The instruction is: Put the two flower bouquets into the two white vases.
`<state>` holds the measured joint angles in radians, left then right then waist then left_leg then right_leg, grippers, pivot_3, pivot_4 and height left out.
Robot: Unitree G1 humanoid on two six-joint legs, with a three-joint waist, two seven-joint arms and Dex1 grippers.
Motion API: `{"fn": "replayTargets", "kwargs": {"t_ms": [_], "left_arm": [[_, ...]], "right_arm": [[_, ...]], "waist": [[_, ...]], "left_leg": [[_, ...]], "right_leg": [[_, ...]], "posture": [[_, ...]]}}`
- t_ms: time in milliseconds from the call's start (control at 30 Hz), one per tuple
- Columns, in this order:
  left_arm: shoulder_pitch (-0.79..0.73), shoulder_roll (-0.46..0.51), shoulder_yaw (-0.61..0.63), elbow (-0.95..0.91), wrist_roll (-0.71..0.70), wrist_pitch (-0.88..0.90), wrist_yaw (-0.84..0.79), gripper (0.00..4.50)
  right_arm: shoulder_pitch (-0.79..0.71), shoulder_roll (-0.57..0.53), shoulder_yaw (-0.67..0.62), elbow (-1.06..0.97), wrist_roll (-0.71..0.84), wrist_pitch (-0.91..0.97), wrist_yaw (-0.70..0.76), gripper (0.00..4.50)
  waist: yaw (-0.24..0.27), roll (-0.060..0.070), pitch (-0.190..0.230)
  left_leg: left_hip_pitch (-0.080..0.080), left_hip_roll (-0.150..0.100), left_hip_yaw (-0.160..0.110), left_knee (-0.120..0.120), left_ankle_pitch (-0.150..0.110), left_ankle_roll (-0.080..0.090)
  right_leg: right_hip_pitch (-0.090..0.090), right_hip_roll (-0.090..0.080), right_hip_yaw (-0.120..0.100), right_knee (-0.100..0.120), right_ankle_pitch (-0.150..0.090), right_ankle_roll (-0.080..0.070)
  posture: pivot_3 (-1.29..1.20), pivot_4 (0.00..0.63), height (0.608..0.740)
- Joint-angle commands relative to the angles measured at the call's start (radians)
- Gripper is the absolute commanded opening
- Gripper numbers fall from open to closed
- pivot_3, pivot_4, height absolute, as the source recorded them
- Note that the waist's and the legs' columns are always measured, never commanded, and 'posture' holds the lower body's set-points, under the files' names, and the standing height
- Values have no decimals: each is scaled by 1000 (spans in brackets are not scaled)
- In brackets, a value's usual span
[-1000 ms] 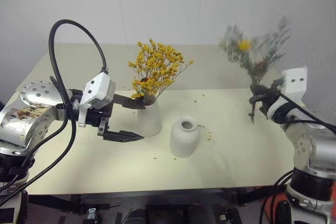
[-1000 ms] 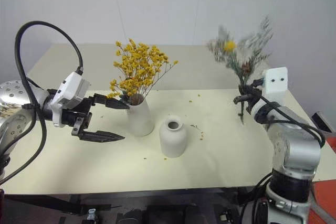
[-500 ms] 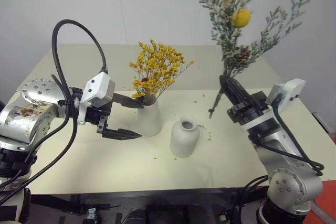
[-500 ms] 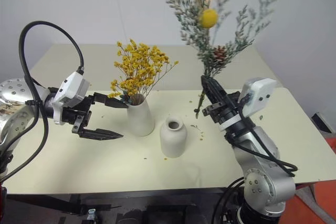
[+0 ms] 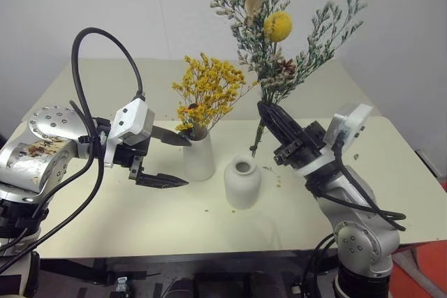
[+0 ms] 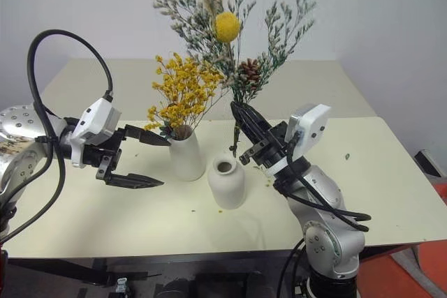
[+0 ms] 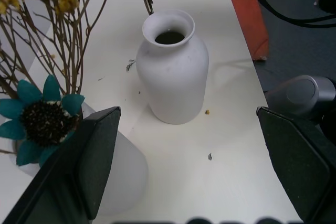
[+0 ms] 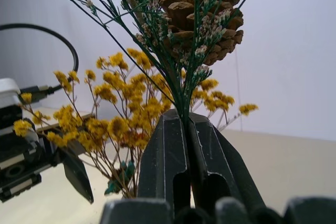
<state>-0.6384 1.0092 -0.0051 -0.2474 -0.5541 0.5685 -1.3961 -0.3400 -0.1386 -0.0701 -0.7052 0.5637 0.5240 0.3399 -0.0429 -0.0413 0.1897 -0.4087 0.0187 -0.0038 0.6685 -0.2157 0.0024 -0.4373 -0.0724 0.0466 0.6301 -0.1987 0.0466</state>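
The mustard-yellow bouquet (image 5: 209,92) stands in the taller white vase (image 5: 199,160). My left gripper (image 5: 187,162) is open, just left of that vase. The shorter, narrow-necked vase (image 5: 242,181) stands just right of it with an empty mouth (image 7: 169,37). My right gripper (image 5: 262,109) is shut on the stems of the grey-green bouquet (image 5: 279,29), which has a yellow ball flower and a pine cone (image 8: 202,14). The bouquet is held upright. Its stem ends (image 5: 253,150) hang just above the short vase's mouth, slightly behind it.
Both vases stand near the middle of the pale table (image 5: 105,228). Small fallen petals (image 5: 278,179) lie right of the short vase. A black cable (image 5: 84,40) loops above my left arm. A white wall rises behind the table.
My right gripper has swung left with the grey-green bouquet, from the table's right side to just above the short vase, and tipped it upright. The left gripper has not moved.
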Motion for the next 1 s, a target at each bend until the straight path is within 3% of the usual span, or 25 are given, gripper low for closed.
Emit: {"fn": "replayTargets", "kwargs": {"t_ms": [33, 400, 1000], "left_arm": [[-2, 11, 32, -18, -12, -8, 4, 4500], [-9, 3, 22, -8, -4, -15, 1, 4500], [-22, 8, 16, -14, -5, -1, 3, 4500]], "right_arm": [[-23, 2, 12, -35, 16, -31, -23, 34], [-41, -59, -16, -37, 24, -36, -56, 34], [-42, -63, 11, -95, 116, 14, -112, 34]], "waist": [[0, 0, 0], [1, 0, 0], [0, 0, 0]], "left_leg": [[0, 0, 0, 0, 0, 0], [0, 0, 0, 0, 0, 0], [0, 0, 0, 0, 0, 0]], "right_leg": [[0, 0, 0, 0, 0, 0], [0, 0, 0, 0, 0, 0], [0, 0, 0, 0, 0, 0]], "posture": [[0, 150, 740], [0, 150, 740], [0, 150, 740]]}}
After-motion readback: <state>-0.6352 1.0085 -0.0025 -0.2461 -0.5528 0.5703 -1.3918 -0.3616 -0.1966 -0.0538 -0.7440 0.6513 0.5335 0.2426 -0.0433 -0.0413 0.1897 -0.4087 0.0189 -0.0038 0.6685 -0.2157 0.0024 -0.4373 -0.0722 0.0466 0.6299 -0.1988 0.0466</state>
